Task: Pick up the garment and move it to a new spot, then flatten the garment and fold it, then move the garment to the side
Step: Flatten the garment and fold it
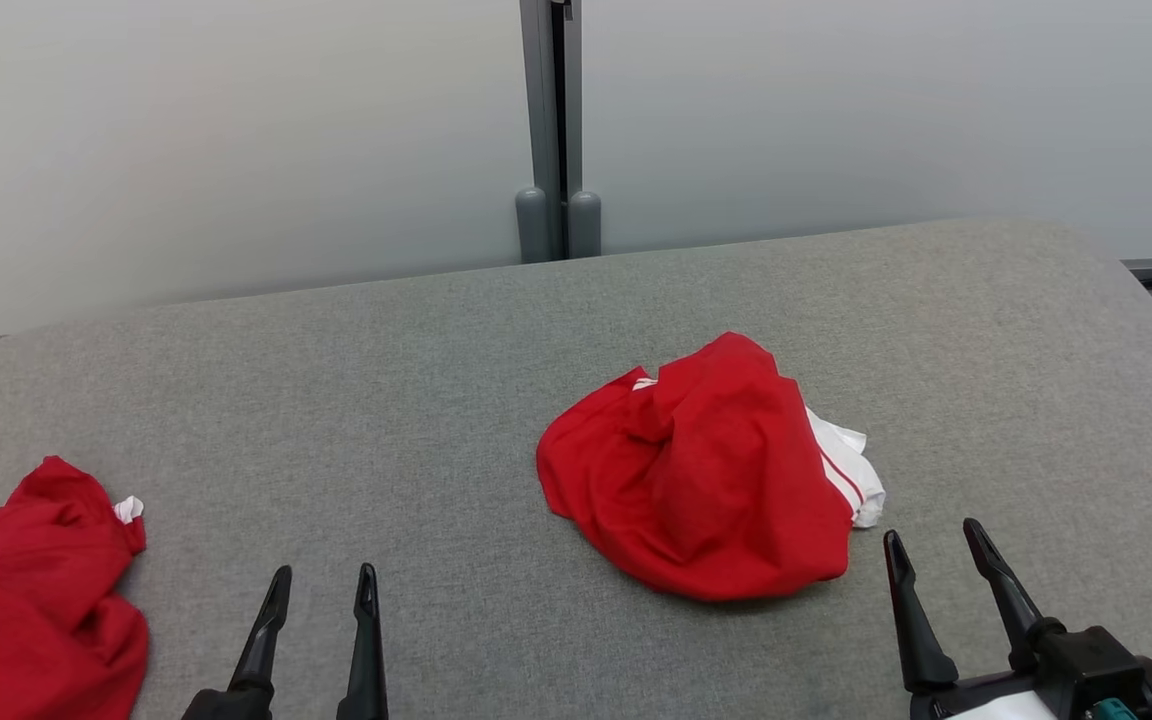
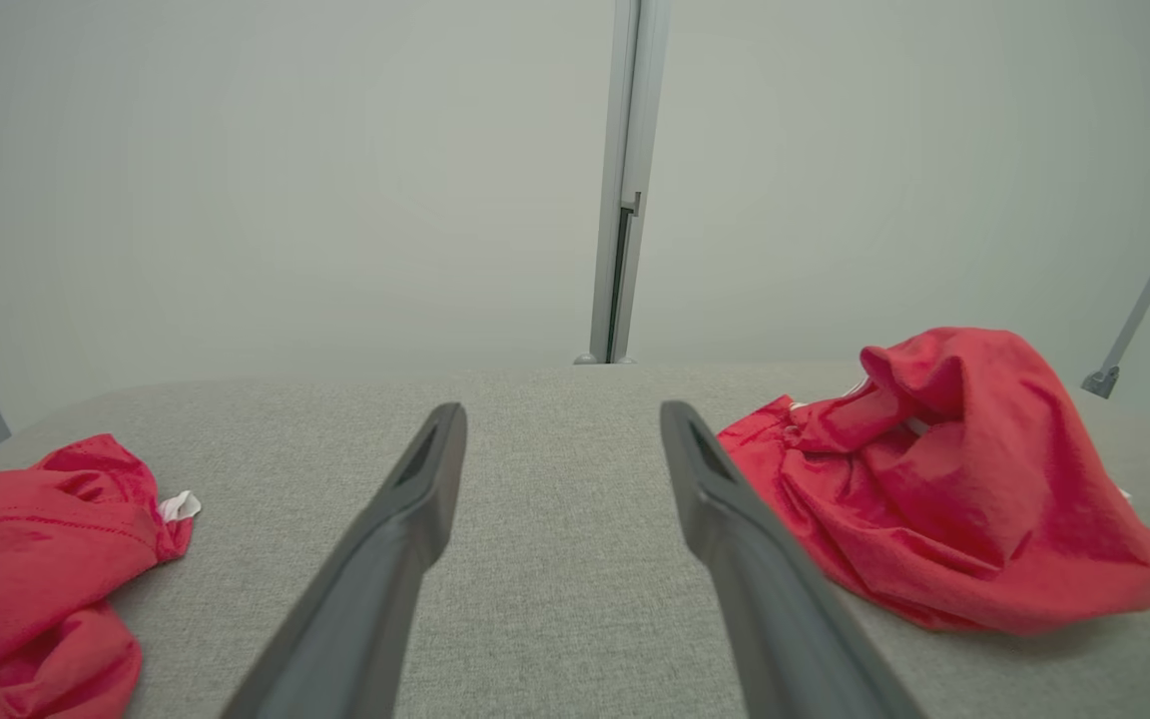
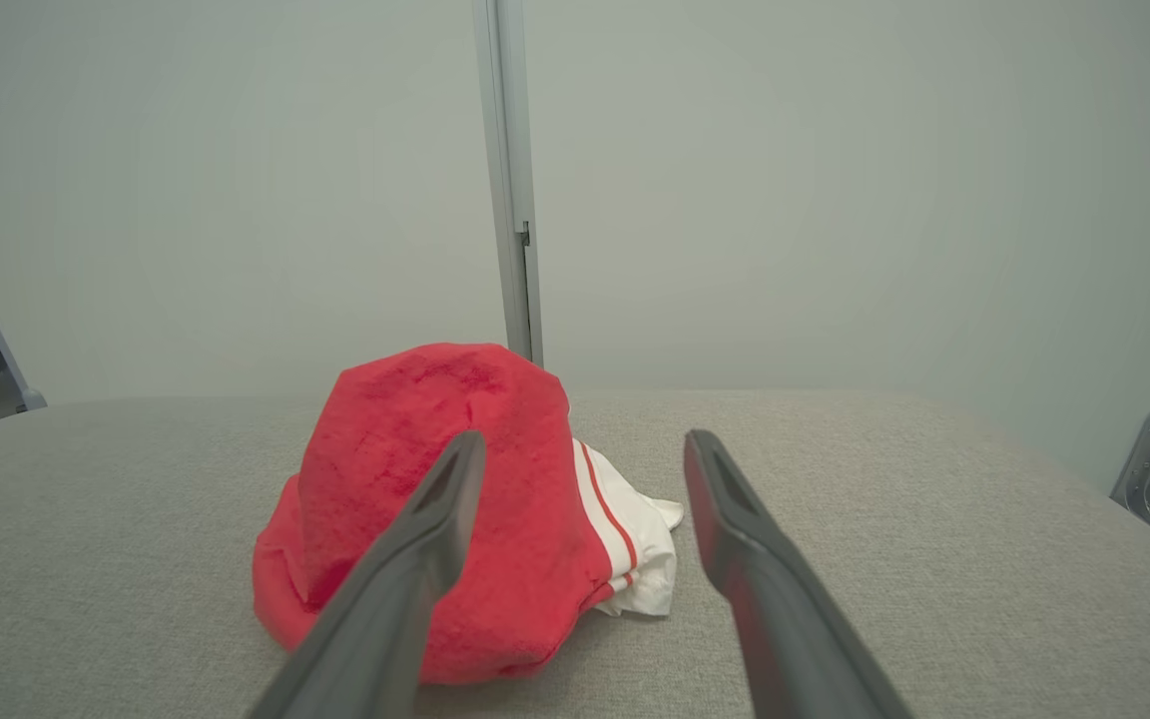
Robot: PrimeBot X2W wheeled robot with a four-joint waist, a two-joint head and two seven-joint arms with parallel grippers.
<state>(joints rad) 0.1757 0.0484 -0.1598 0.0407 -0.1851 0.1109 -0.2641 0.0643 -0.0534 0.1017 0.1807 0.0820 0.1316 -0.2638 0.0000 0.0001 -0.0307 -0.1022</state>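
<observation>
On grey table [image 1: 436,350], crumpled red garment [image 1: 706,480], white red-striped trim [image 1: 851,470]

Grey surface [image 1: 416,400] open mid-span — free passage; garment [image 1: 706,480] heaped right-centre; second red heap [image 1: 36,600] far left.

Left tool [image 1: 323,588] low, jaws apart, right tool [image 1: 936,545] likewise, fingers forward.
</observation>
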